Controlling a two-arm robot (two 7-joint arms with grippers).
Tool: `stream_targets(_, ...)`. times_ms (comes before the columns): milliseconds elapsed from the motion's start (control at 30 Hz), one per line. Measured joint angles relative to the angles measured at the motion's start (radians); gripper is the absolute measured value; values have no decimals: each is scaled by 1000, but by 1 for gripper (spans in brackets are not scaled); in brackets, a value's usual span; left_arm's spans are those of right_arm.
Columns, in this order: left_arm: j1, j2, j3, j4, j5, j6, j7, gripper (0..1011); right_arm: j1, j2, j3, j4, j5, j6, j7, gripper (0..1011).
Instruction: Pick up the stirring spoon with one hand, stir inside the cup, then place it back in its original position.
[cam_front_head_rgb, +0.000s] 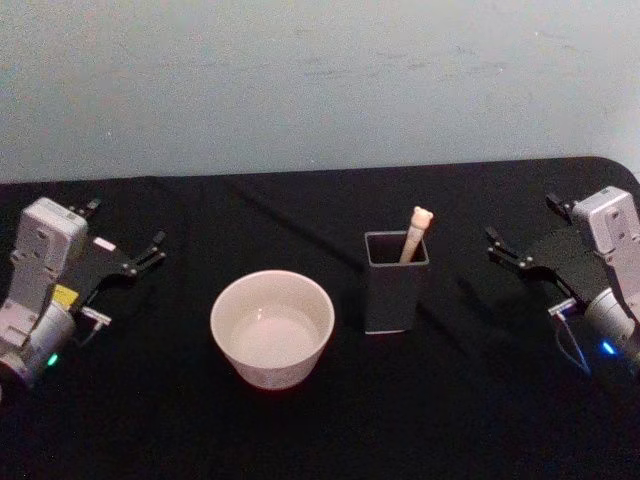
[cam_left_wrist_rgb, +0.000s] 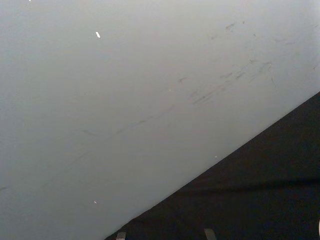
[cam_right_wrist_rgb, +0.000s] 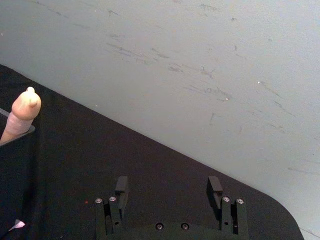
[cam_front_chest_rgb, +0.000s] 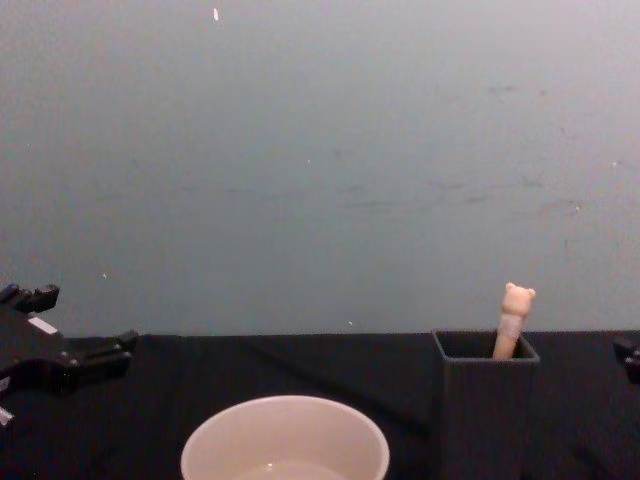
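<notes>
The stirring spoon (cam_front_head_rgb: 418, 232) stands in the dark grey holder (cam_front_head_rgb: 397, 295), leaning a bit, bear head poking above the rim, bowl end hidden inside. The holder sits just R of the cream cup (cam_front_head_rgb: 272, 372) on the black table (cam_front_head_rgb: 480, 400), not touching it. L gripper (cam_front_head_rgb: 128, 222) hovers at the table's L side, fingers spread, holding nothing. R gripper (cam_front_head_rgb: 521, 217) is at the R side, well apart from the holder, fingers also spread & empty.

Spoon (cam_front_head_rgb: 413, 236) in holder (cam_front_head_rgb: 396, 300), cup (cam_front_head_rgb: 272, 374) to L
</notes>
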Motion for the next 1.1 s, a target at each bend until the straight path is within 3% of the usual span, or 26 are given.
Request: stream_targets(1100, 0, 0, 0, 0, 0, 0, 0, 1001, 0, 0, 0, 0, 0, 0, 0, 1002)
